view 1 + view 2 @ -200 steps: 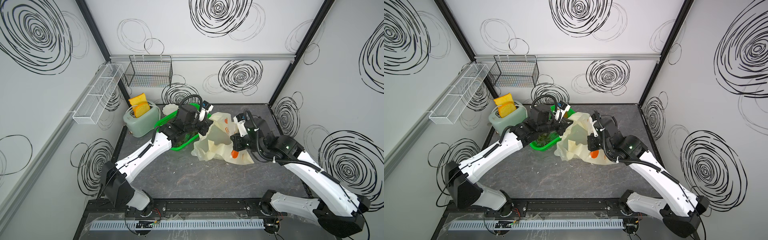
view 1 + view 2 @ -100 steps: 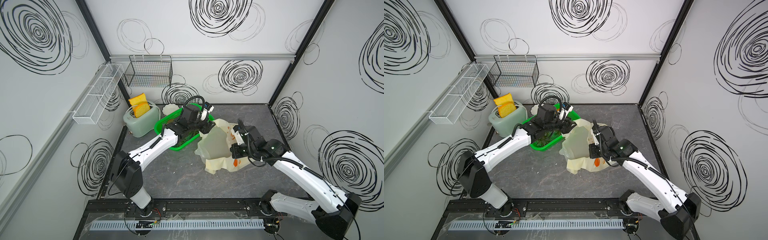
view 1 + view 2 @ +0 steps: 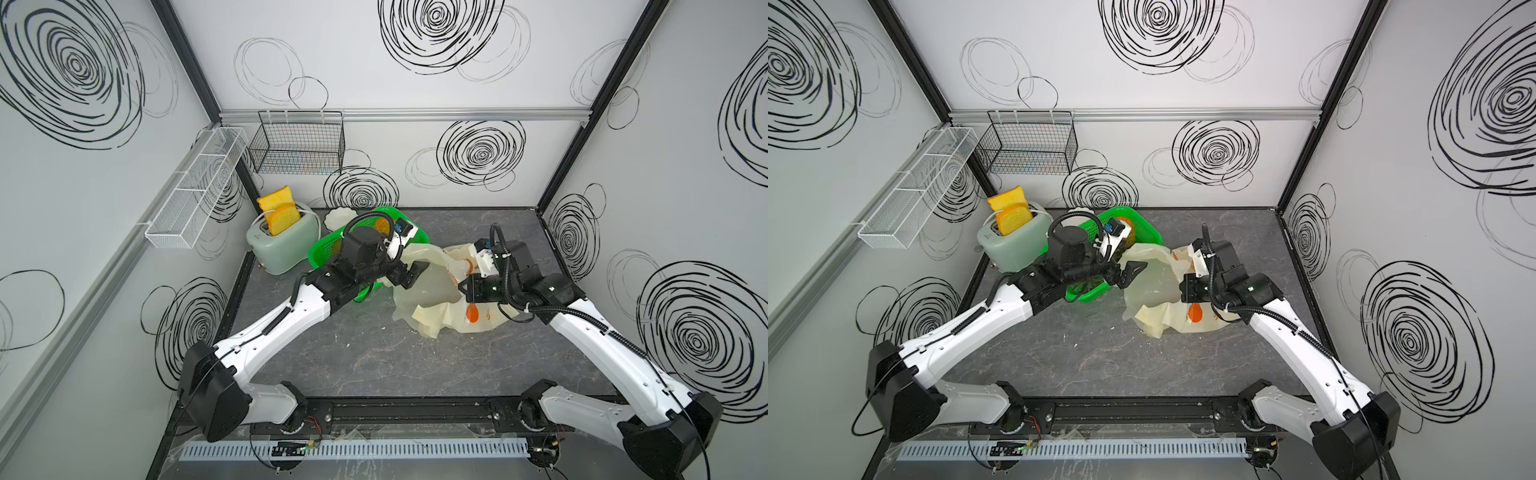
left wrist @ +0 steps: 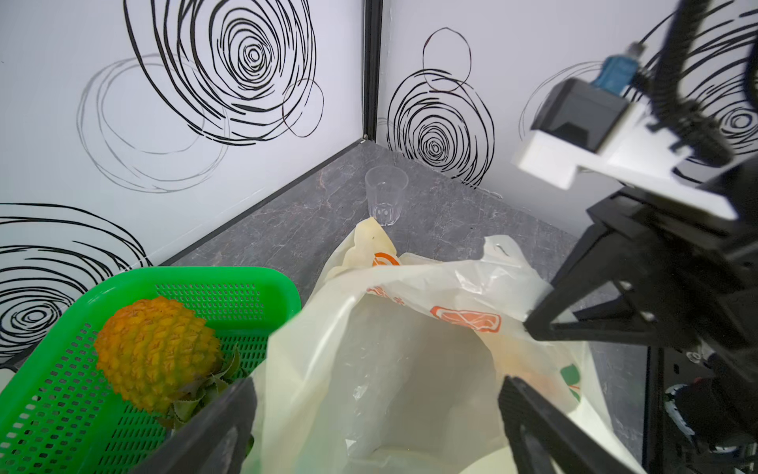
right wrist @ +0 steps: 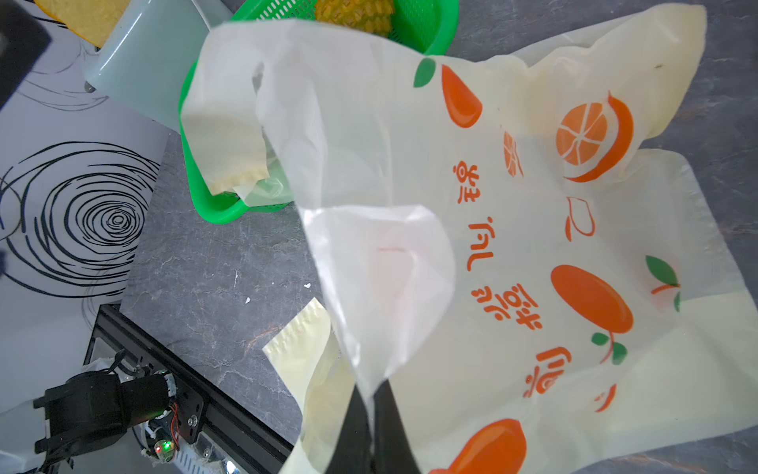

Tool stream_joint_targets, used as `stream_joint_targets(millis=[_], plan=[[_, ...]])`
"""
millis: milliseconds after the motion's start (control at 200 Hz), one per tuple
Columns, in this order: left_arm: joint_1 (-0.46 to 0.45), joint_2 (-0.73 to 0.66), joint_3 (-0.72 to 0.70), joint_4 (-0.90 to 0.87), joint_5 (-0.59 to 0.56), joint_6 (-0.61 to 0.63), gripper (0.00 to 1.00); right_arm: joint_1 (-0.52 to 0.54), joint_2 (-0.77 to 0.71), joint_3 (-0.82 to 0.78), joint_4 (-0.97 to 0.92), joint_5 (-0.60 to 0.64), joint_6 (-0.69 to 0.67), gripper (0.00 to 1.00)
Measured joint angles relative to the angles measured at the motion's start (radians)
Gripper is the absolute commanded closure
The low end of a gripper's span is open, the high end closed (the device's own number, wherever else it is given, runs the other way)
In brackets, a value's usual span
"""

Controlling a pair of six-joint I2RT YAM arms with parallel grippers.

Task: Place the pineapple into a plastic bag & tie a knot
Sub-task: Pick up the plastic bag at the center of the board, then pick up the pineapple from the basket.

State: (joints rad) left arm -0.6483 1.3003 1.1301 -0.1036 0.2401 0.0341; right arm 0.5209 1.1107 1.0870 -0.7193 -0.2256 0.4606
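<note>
The pineapple (image 4: 158, 353) lies on its side in the green basket (image 4: 61, 410); in both top views only a bit of it (image 3: 1126, 232) shows past my left arm. The pale yellow plastic bag (image 3: 432, 291) (image 3: 1154, 286), printed with orange fruits, lies crumpled beside the basket with its mouth held up. My left gripper (image 3: 409, 272) (image 4: 377, 390) is open at the bag's mouth and grips nothing. My right gripper (image 3: 463, 286) (image 5: 371, 410) is shut on a fold of the plastic bag (image 5: 533, 246) and holds it up. No knot is in view.
A pale green toaster (image 3: 284, 245) with bread slices stands to the left of the basket, with a white dish (image 3: 338, 216) next to it. A clear cup (image 4: 385, 201) stands by the back wall. A black wire basket (image 3: 297, 143) and a white rack (image 3: 195, 191) hang on the walls.
My left gripper has opened and let go of the bag's rim, and it has drawn back a little towards the front. The right gripper has stayed shut on the bag.
</note>
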Motion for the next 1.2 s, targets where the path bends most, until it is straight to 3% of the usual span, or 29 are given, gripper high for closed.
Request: stream_joint_targets(millis=[230, 355, 530, 765, 1005, 1201], plan=[[0.019, -0.127, -0.043, -0.037, -0.12, -0.114, 0.0, -0.004, 0.036, 0.018, 0.01, -0.034, -0.001, 1.0], [0.105, -0.17, -0.05, -0.097, -0.192, -0.274, 0.01, -0.006, 0.037, 0.028, 0.016, -0.039, -0.001, 1.0], [0.235, -0.168, -0.106, -0.193, -0.207, -0.492, 0.0, -0.007, 0.036, 0.027, 0.017, -0.038, -0.001, 1.0], [0.252, -0.039, -0.112, -0.284, -0.249, -0.621, 0.03, -0.007, 0.034, 0.025, 0.018, -0.038, -0.001, 1.0], [0.258, 0.217, 0.06, -0.411, -0.306, -0.668, 0.03, -0.007, 0.024, 0.018, 0.025, -0.037, 0.0, 1.0], [0.257, 0.296, 0.097, -0.446, -0.318, -0.684, 0.03, -0.007, 0.014, 0.012, 0.037, -0.037, 0.001, 1.0]])
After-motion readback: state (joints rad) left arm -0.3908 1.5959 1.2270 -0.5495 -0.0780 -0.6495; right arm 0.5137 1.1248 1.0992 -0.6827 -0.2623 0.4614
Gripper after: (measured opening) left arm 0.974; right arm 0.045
